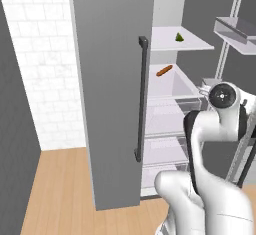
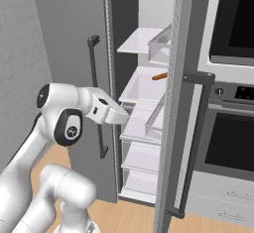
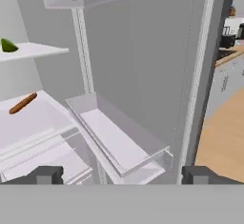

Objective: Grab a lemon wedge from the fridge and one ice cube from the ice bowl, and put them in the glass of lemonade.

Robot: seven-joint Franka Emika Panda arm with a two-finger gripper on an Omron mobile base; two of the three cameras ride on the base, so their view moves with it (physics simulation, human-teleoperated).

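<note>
In the left base view, the fridge (image 1: 112, 94) stands with only its right door swung open, and the lemon wedge (image 1: 179, 37) sits on an upper white shelf (image 1: 192, 43), with an orange stick-shaped food (image 1: 164, 70) on the shelf below. The arm's elbow rises at the lower right, in front of the interior.

In the right base view, the arm reaches toward the open fridge at mid height, level with the drawers; the orange food lies above it.

In the hand view, the gripper (image 3: 123, 175) is released, its fingertips (image 3: 45, 174) wide apart with nothing between them, facing the door bin (image 3: 119, 139). The wedge shows at the far upper left.

Likely risk: the wedge lies high and off to one side, so the rising hand could clip the shelf edge or door bin, or nudge the small wedge backward.
</note>
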